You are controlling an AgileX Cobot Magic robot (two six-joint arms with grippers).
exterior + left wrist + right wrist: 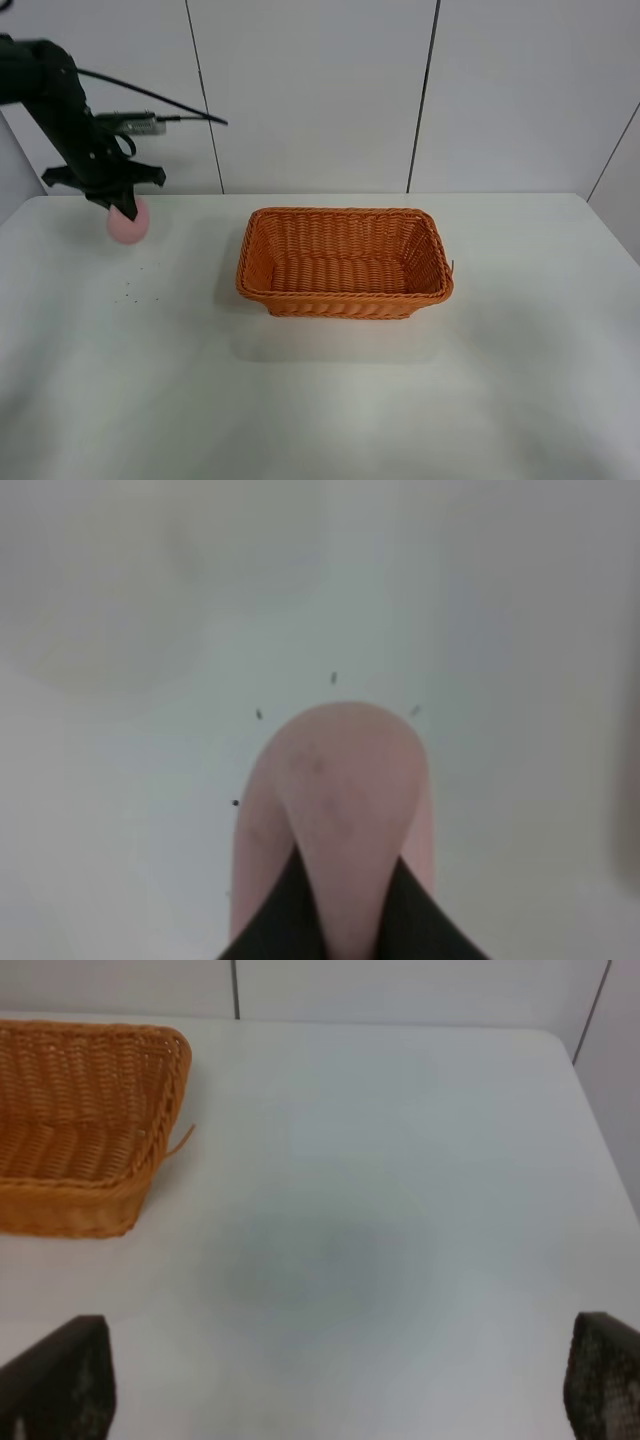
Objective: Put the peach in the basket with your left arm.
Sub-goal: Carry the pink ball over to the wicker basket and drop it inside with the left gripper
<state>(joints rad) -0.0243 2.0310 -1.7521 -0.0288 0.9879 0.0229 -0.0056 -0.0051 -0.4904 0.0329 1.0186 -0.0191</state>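
1. The peach [128,222] is held in the air over the far left of the white table [300,420], close to the rear edge and well apart from the basket [345,212]; it is pale pink and smooth.
2. My left gripper [118,205] carries the peach, gripping it from above; in the high view its black claw covers the top of the fruit, and only the lower, rounded part shows beneath it.
3. In my left wrist view the peach [345,800] fills the lower middle, with my left gripper [345,935] clenched around it; two black fingertips [270,925], nearly shut, pinch a narrow fold of its top.
4. The fruit is raised well off the table.
5. A few small dark specks [258,714] dot the table around the peach; the high view shows specks [140,280] on the near side of it.
6. The orange wicker basket is upright near the middle of the table, its inside bare.
7. A black cable [150,95] trails from my left arm toward the white wall panels.
8. My right gripper [330,1390] hangs over bare table well away from the basket; its fingers [60,1380] are spread wide, holding nothing.
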